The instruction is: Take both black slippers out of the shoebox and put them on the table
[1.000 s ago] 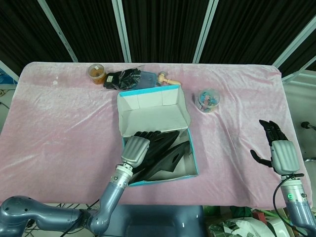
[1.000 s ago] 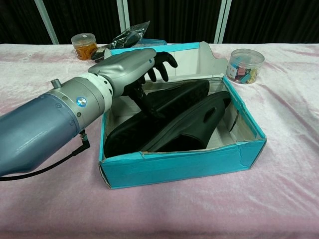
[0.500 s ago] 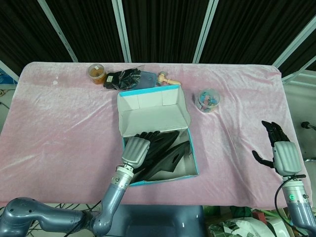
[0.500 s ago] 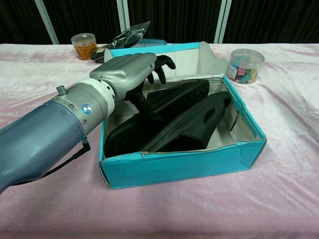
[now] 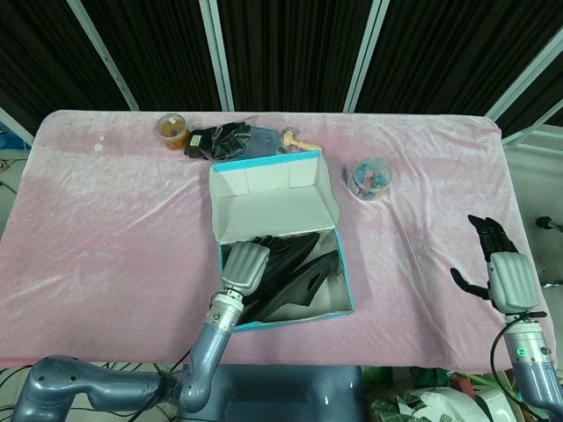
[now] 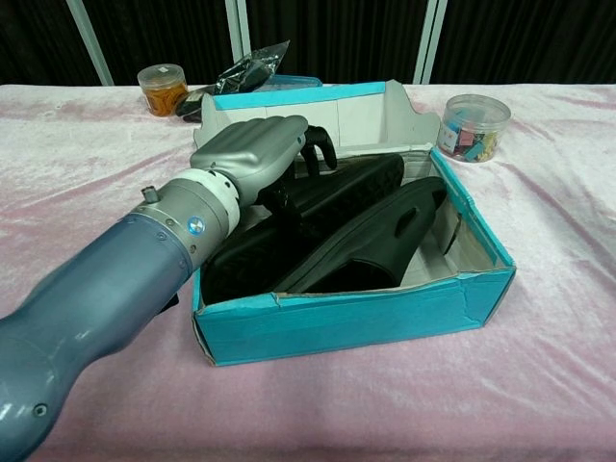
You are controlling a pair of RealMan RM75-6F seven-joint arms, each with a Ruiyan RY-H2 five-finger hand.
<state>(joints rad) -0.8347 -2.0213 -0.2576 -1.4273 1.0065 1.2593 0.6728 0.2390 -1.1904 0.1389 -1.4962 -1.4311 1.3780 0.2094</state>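
Two black slippers lie side by side in the teal shoebox, which also shows in the head view as the shoebox. My left hand reaches into the box over the left slipper. Its fingers curl over that slipper's raised far edge and the thumb presses on its top. The right slipper leans beside it, untouched. From above, my left hand covers part of the slippers. My right hand hangs open and holds nothing at the table's right edge.
The box's white lid stands open at the back. Behind it lie an orange jar, a black bag and a small wooden figure. A clear tub of clips stands right of the box.
My left hand has sunk lower into the box and its fingers, spread a second ago, have curled down onto the left slipper. The slippers and my right hand have barely moved.
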